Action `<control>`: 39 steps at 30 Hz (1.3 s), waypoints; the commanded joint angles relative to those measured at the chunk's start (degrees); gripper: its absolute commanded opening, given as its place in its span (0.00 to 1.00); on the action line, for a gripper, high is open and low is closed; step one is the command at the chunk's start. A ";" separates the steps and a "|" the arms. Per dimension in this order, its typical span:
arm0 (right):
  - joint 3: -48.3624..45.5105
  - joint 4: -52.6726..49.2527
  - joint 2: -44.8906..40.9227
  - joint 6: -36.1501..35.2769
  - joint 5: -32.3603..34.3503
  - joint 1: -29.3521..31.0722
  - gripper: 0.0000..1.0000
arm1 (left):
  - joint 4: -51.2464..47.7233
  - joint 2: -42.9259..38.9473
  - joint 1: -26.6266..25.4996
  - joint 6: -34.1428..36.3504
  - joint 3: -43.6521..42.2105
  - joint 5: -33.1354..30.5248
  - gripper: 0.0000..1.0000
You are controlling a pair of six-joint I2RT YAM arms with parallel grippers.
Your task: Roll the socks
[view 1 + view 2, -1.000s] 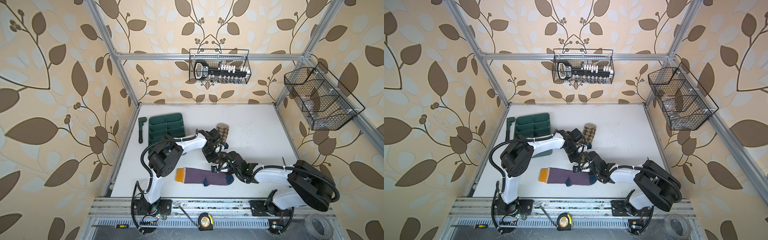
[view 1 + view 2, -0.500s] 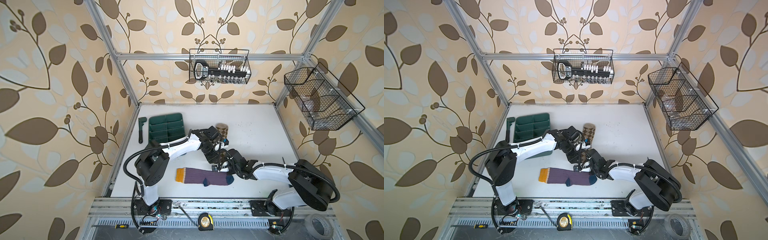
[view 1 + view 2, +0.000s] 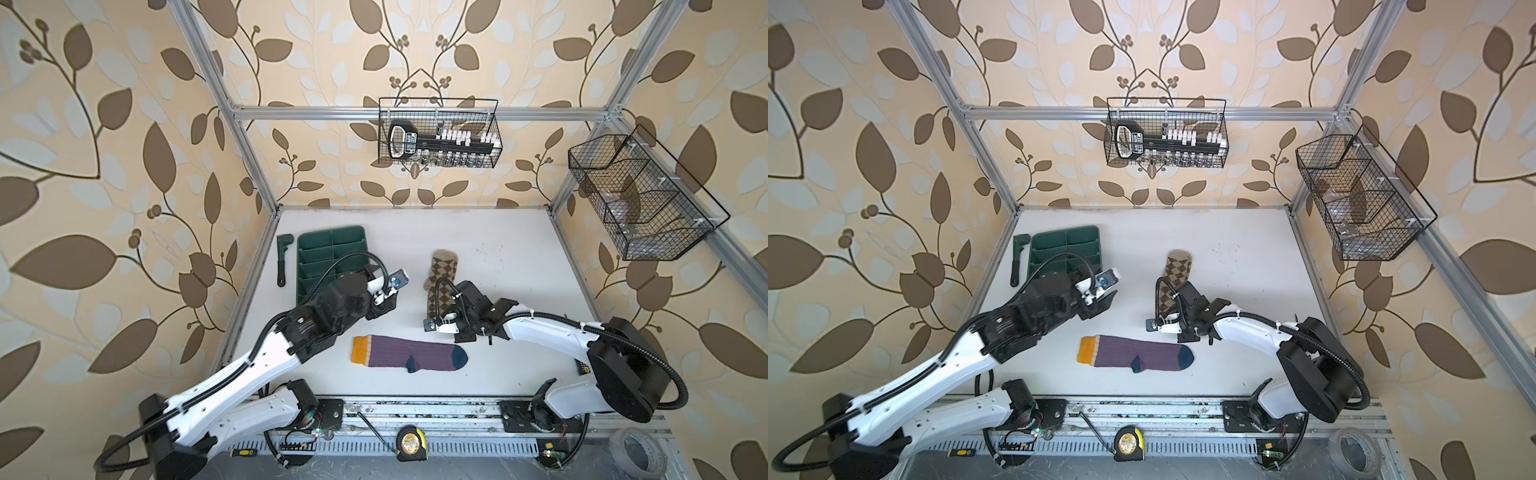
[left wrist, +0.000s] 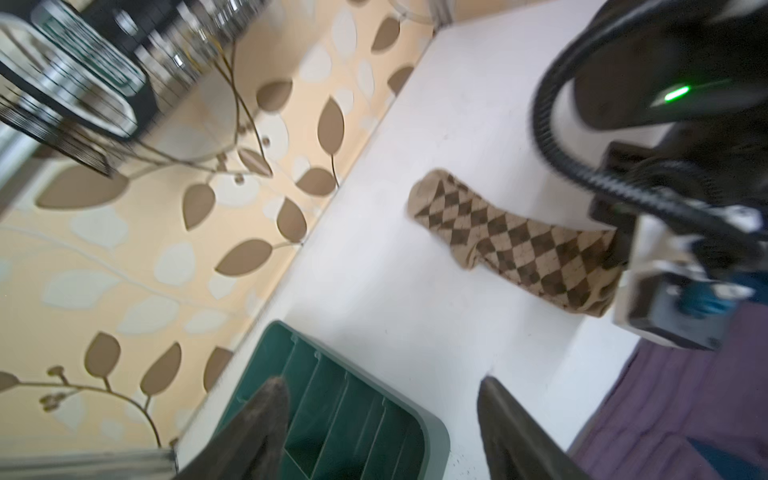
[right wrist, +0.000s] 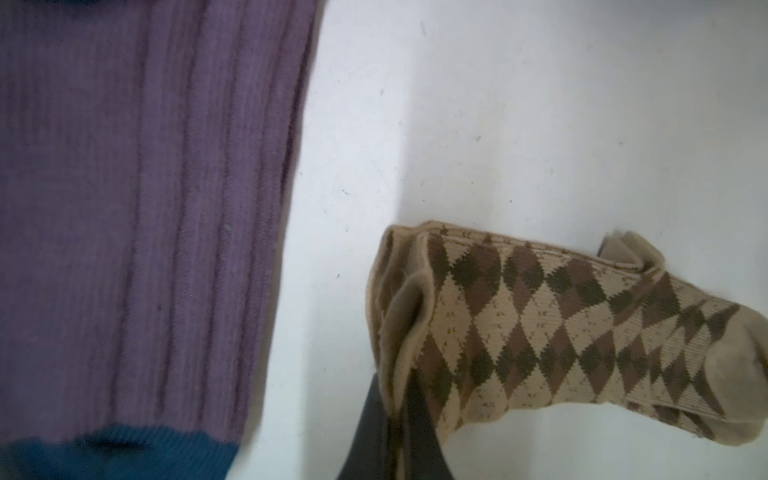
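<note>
Knit, soft and light: each will flop, so take it at the cuff. Mid-table lies the argyle sock (image 3: pixel 442 272), its cuff pinched in the closed right gripper (image 5: pixel 401 399). The purple sock (image 3: pixel 409 353) lies flat nearer the front. The left gripper (image 4: pixel 382 390) is spread and empty. Visible compartments of the green tray (image 3: pixel 332 230) look empty.

In both top views the right arm (image 3: pixel 540 332) covers the cuff end of the beige knit sock with brown argyle diamonds (image 3: pixel 444 270) and partly hides the right gripper (image 5: pixel 397 432), whose dark fingers its wrist view cuts off. That view also crops the purple ribbed sock (image 5: pixel 145 208). The left wrist view is blurred, the left gripper (image 4: pixel 381 386) running off its edge. Contents of the black wire basket (image 3: pixel 665 237) on the side wall are too indistinct to name.
</note>
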 commanded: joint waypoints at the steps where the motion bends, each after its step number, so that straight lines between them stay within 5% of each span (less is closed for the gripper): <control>1: 5.02 -12.40 5.10 0.00 -3.61 -0.98 0.00 | 1.76 -2.33 -5.52 12.40 -4.65 5.49 0.78; 5: 10.17 -18.04 9.66 1.19 -7.00 -3.02 0.00 | 10.67 3.55 -18.01 17.17 -9.57 -7.02 0.75; 10: 10.93 -18.02 11.00 1.59 -8.51 -5.32 0.00 | 25.77 16.44 -23.10 19.30 -14.00 -9.16 0.73; 19: 12.70 -19.15 12.40 2.55 -12.25 -6.98 0.00 | 37.62 38.43 -23.38 16.93 -8.12 -9.93 0.70; 39: 12.46 -18.80 11.77 2.73 -13.81 -6.40 0.00 | 42.08 52.41 -14.37 10.69 -5.41 -6.40 0.60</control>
